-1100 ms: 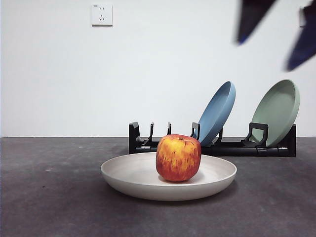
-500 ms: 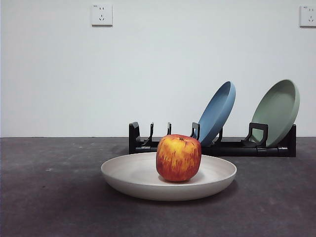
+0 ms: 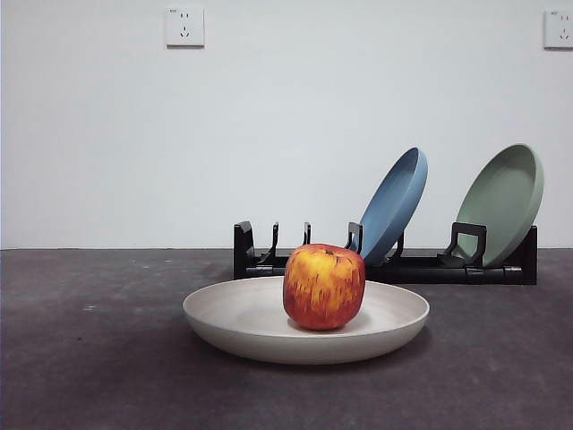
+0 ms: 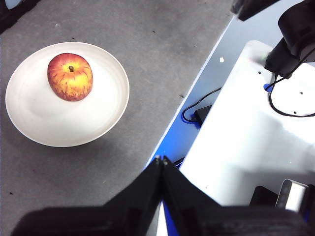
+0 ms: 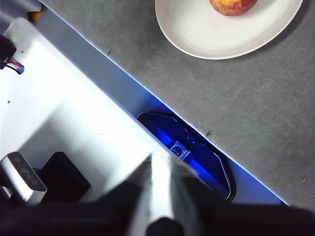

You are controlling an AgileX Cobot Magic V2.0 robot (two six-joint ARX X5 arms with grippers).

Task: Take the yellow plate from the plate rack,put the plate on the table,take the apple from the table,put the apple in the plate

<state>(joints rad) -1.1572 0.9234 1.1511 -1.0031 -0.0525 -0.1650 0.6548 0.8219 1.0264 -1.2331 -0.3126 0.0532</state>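
The cream yellow plate (image 3: 269, 327) lies flat on the dark grey table (image 3: 89, 358), in front of the black plate rack (image 3: 295, 260). The red and yellow apple (image 3: 323, 287) sits in the plate. The left wrist view shows the plate (image 4: 44, 118) with the apple (image 4: 70, 76) in it. The right wrist view shows the plate (image 5: 216, 34) and part of the apple (image 5: 231, 6). My left gripper (image 4: 161, 160) is shut and empty, back over the table's edge. My right gripper (image 5: 160, 164) is almost shut, still closing, and empty, also back at the table's edge. Neither shows in the front view.
A blue plate (image 3: 394, 204) and a sage-green plate (image 3: 501, 202) lean in the rack's right slots. The rack's left slots stand empty. White robot base panels (image 4: 246, 123) and cables (image 4: 197, 110) lie beyond the table edge. Wall sockets (image 3: 184, 27) sit on the white wall.
A dark arm at the top right of the front view one second ago has left the picture. The plate and apple have not moved.
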